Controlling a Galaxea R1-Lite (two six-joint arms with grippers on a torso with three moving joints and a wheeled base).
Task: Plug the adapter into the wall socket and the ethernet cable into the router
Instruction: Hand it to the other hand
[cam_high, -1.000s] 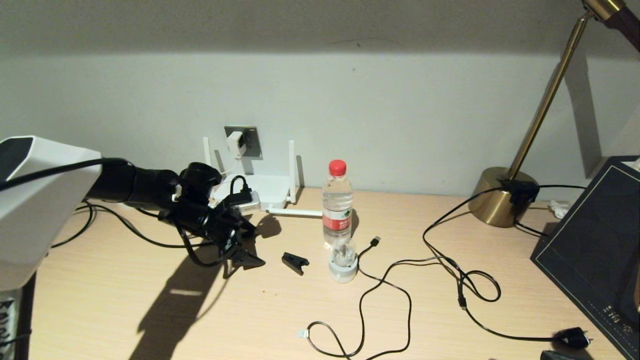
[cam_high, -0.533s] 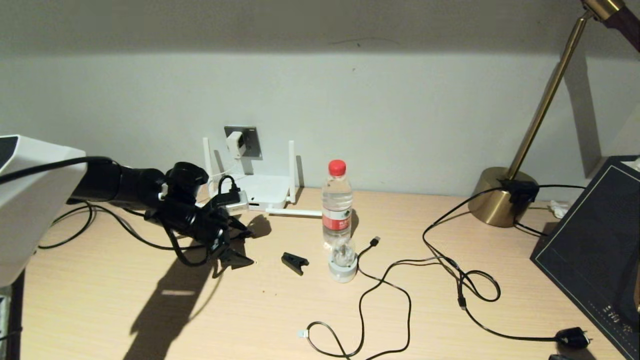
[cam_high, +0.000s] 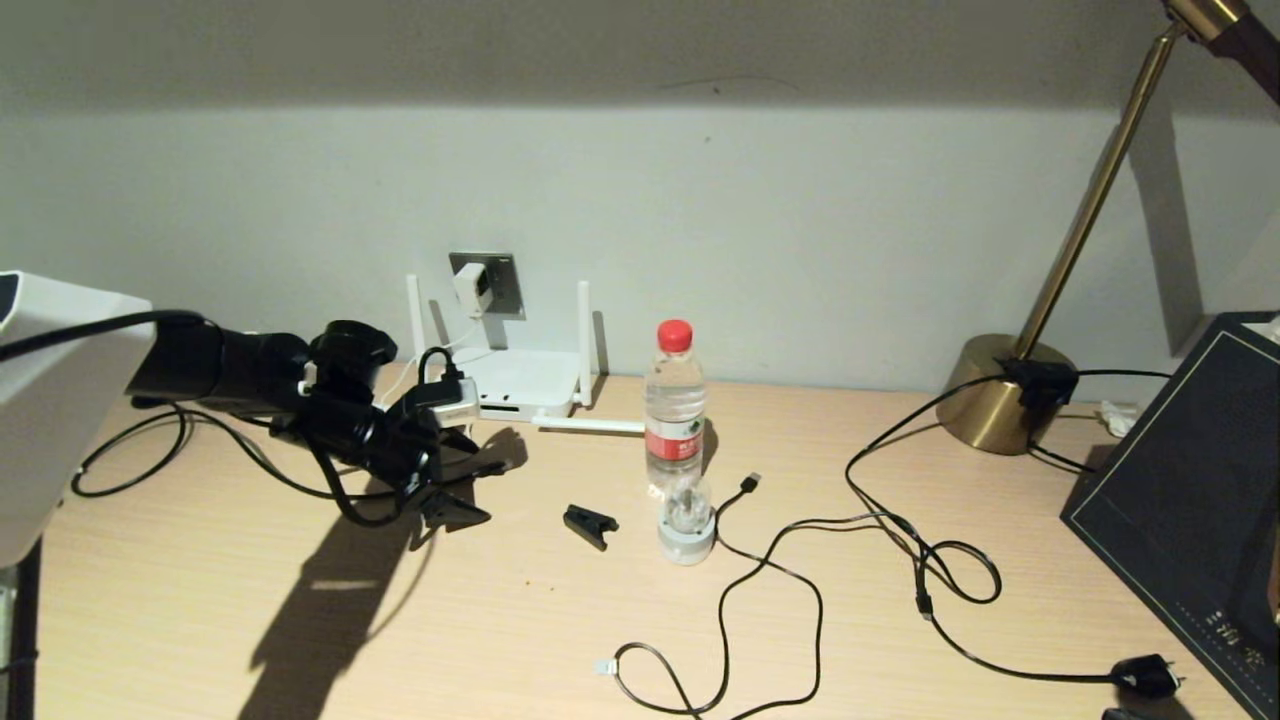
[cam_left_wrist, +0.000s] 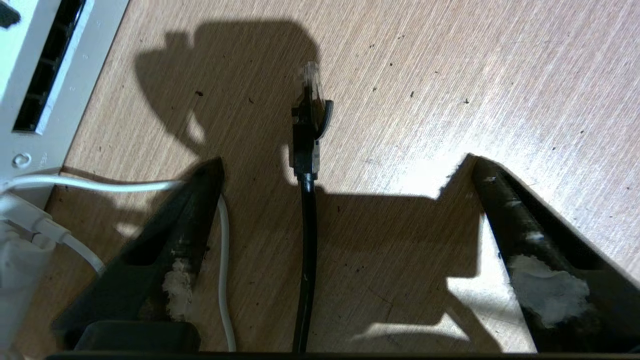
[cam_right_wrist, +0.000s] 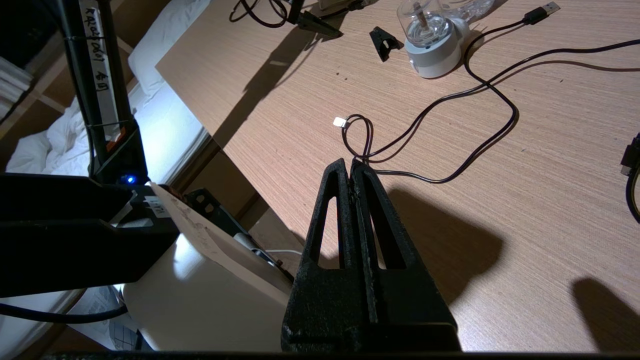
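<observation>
The white adapter (cam_high: 470, 286) sits in the grey wall socket (cam_high: 503, 281), and its thin white cord (cam_left_wrist: 221, 240) runs down past the router. The white router (cam_high: 528, 381) lies below the socket; its dark port slot (cam_left_wrist: 42, 75) shows in the left wrist view. My left gripper (cam_high: 488, 492) (cam_left_wrist: 344, 160) hovers open over the desk, left and in front of the router. The ethernet cable (cam_left_wrist: 306, 240) lies loose on the wood between its fingers, its clear connector (cam_left_wrist: 311, 80) pointing away, apart from the router. My right gripper (cam_right_wrist: 351, 162) is shut and holds nothing, near the desk's front edge.
A water bottle (cam_high: 675, 405), a small white-based glass item (cam_high: 686, 530) and a black clip (cam_high: 590, 526) stand right of the router. A black USB cable (cam_high: 750, 483), a black mains plug (cam_high: 1145, 675), a brass lamp base (cam_high: 1005, 395) and a dark box (cam_high: 1190, 500) fill the right side.
My left arm has drawn back to the left, away from the router, with its gripper staying open. The router's front edge is now more exposed.
</observation>
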